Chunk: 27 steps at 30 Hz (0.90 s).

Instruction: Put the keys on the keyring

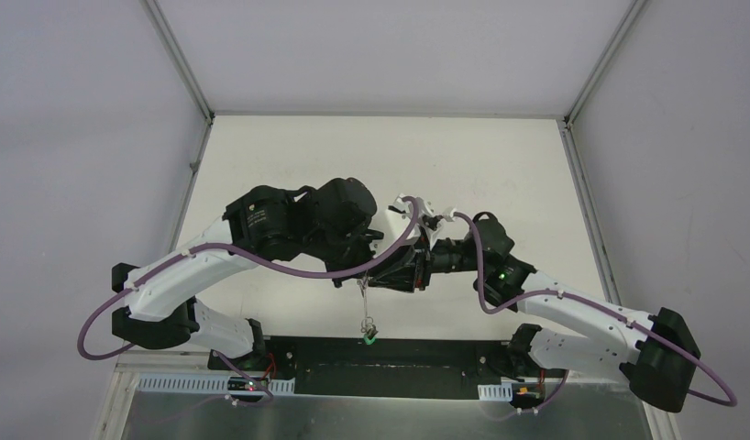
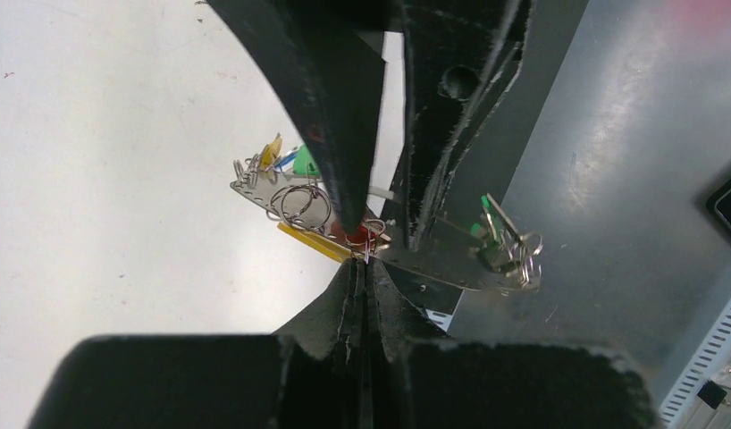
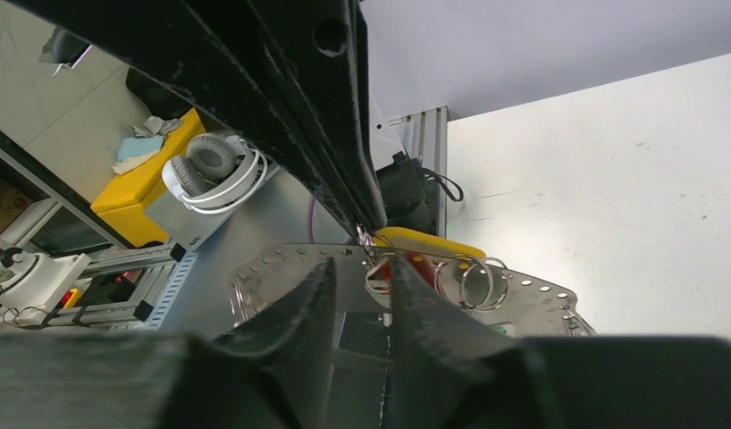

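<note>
1. Both arms bow outward from their bases, then bend in, so the left pincer (image 2: 366,268) and right pincer (image 3: 362,270) meet tip to tip.
2. We see the left pincer pinched shut on the keyring (image 2: 451,265), while the right stands narrowly parted astride it.
3. Only the wrist views show a red key (image 2: 360,235) and yellow key (image 2: 308,241) at the right pincer's tips.
4. The top view shows the keyring trailing from both pincers toward the bases, with a green key (image 1: 368,339) at its end.

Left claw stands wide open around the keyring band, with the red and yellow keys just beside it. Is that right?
No. The left claw is shut on the keyring band, its jaws pressed together; the left wrist view shows it. The red key and yellow key do sit just beside it.
</note>
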Each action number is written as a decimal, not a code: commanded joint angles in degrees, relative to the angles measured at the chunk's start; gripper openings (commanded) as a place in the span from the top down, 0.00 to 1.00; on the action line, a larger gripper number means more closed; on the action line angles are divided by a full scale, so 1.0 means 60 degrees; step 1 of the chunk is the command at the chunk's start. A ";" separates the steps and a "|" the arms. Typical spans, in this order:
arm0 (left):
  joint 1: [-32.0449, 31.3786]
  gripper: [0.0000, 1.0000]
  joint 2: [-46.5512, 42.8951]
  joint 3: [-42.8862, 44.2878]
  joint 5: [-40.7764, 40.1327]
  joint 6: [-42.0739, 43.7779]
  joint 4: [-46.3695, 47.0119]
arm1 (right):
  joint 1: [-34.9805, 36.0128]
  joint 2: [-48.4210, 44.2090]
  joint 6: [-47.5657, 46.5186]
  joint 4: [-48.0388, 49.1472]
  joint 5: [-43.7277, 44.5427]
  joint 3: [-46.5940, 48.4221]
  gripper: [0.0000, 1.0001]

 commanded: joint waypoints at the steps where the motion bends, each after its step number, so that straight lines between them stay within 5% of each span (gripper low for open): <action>1: -0.0102 1.00 -0.0138 0.0039 0.0181 0.0063 0.0528 | 0.0144 0.0065 0.0007 0.0779 -0.0300 0.0511 0.77; 6: -0.0090 1.00 -0.0151 -0.0018 0.0228 0.0033 0.0549 | 0.0206 0.0224 0.0076 0.0963 -0.0246 0.0627 0.85; 9: -0.0097 1.00 -0.0178 -0.0048 0.0230 0.0025 0.0575 | 0.0222 0.0271 0.0087 0.0951 -0.0219 0.0655 1.00; 16: -0.0094 1.00 -0.0443 -0.0245 0.0143 -0.0044 0.0823 | 0.0237 0.0109 -0.0025 0.0863 -0.0025 0.0536 1.00; 21: -0.0095 0.62 -0.1477 -0.1327 -0.0319 -0.0651 0.1958 | 0.0237 -0.0329 -0.0080 0.0863 0.0256 0.0256 1.00; 27: -0.0096 0.49 -0.3965 -0.3857 -0.0581 -0.1237 0.4688 | 0.0237 -0.0773 -0.0022 0.0768 0.0289 0.0106 1.00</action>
